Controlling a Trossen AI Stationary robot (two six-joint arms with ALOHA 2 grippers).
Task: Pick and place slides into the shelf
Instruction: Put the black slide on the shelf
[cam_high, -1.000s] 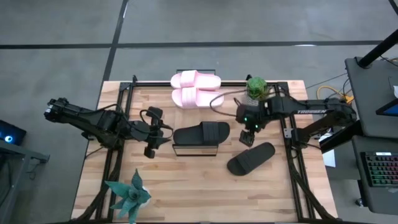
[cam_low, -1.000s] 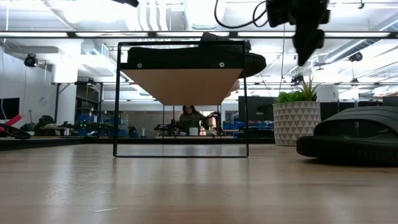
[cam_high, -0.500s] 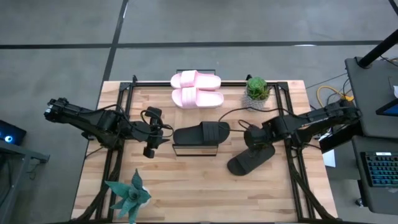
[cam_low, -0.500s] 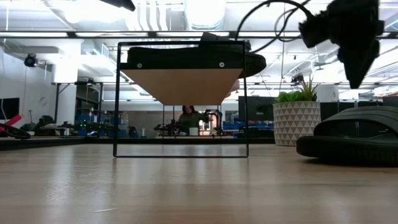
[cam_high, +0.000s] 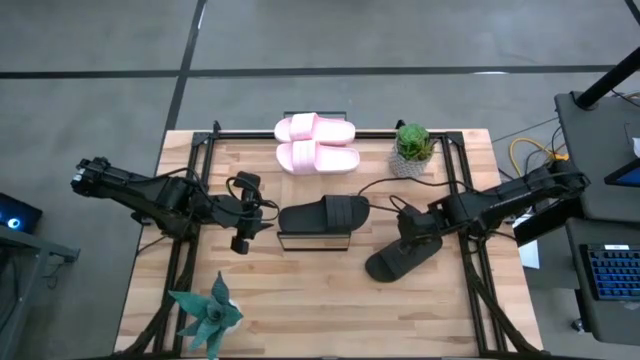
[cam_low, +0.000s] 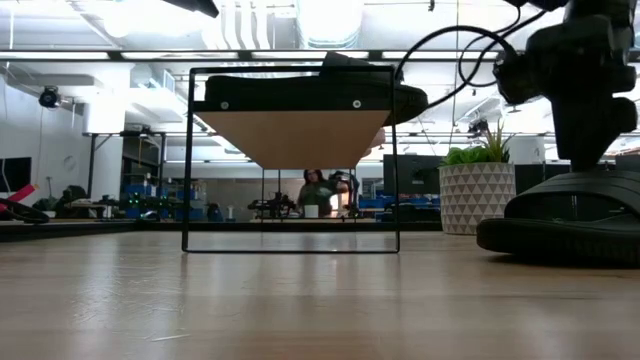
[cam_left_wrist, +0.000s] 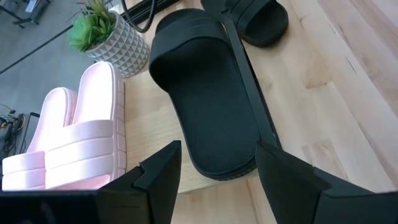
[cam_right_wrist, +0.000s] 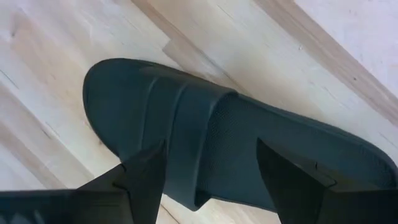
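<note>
One matte black slide (cam_high: 402, 257) lies flat on the wooden table (cam_high: 300, 300), to the right of the shelf, its wide ridged strap arching over a finely stippled footbed and its rounded toe end open. The right gripper (cam_right_wrist: 208, 177) sits directly over it, fingers spread wide with one dark finger on either side of the strap, and in the low view the arm stands right down on top of the slide; whether the fingertips touch the strap cannot be told. The second black slide (cam_high: 323, 215) rests on top of the shelf (cam_high: 312, 241), a small rack with a pale plank top and thin black metal frame, the sole overhanging the plank a little on the right. The two pale pink slides (cam_high: 316, 142) lie side by side at the table's far edge, ribbed straps up, near a potted green plant (cam_high: 412, 148) in a faceted grey-white pot. The left gripper (cam_left_wrist: 217, 165) hovers just left of the shelf, its fingers parted and holding nothing, pointing at the black slide on the plank.
</note>
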